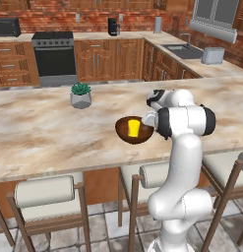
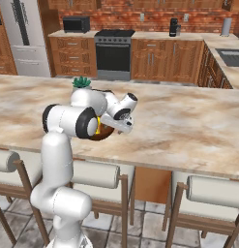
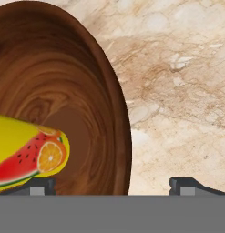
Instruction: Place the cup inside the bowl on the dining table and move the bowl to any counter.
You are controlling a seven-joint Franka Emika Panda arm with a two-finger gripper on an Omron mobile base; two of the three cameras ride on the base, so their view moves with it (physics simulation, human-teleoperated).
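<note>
dining table (image 1: 39,133), bowl (image 1: 126,132), plant pot (image 1: 80,100)

Bowl (image 2: 102,133) — mostly behind arm; cup (image 3: 27,154) edge-cropped

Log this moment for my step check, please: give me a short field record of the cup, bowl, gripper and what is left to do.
cup: yellow, fruit print on its side, inside the bowl
bowl: dark brown wood, on the dining table, near its front edge
gripper: open, holding nothing; fingertips straddle the bowl's rim, one inside, one outside
plant pot: grey, on the table, apart from the bowl
counter: beyond the table, holds a toaster
done: cup in bowl
left: carry bowl to a counter
</note>
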